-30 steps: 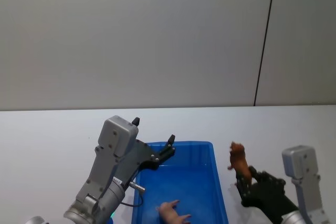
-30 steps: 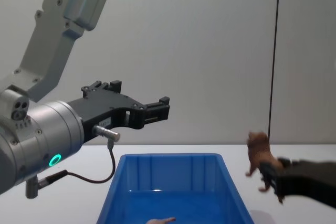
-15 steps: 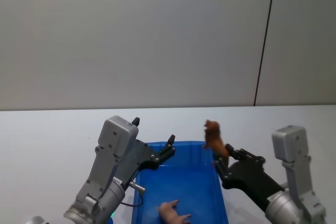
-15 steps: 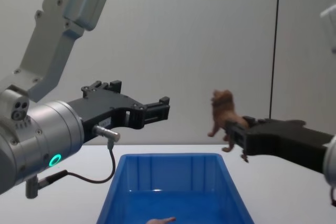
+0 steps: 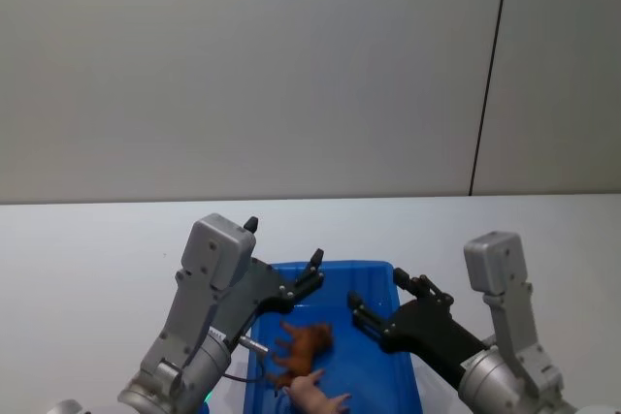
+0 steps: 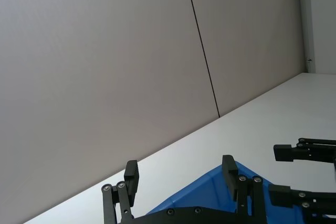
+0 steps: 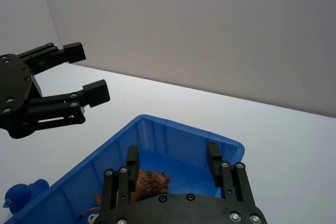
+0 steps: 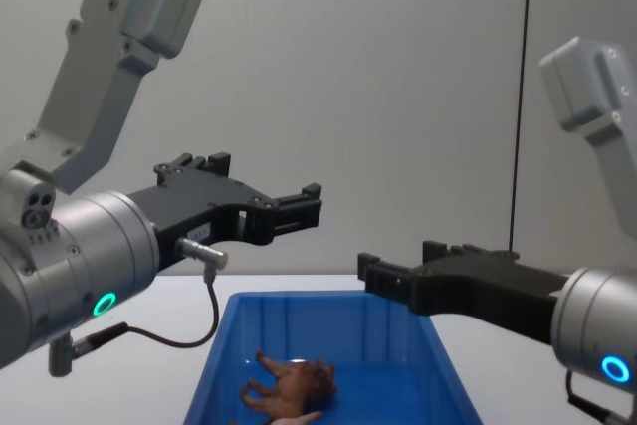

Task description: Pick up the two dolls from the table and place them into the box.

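Lion has left the right gripper since half a second back. It now lies on its side on the floor of the box, just beside the pig at the near end, with no doll on the table. Head view: right gripper over the box's right rim, jaws spread wide, nothing between them; left gripper above the left rim, likewise wide open and empty. Left wrist view: left gripper with fingers well apart, blue box corner below, nothing held. Right wrist view: right gripper gapes above the box's right side; a blue toy sits on the table outside the box. Chest view: lion sprawled on the box floor, legs out, both grippers above the rim. Judged handling — both figurines look light, rigid, smooth plastic, apt to slip or bounce; the torso between the legs offers the surest pinch, not mane or tail.
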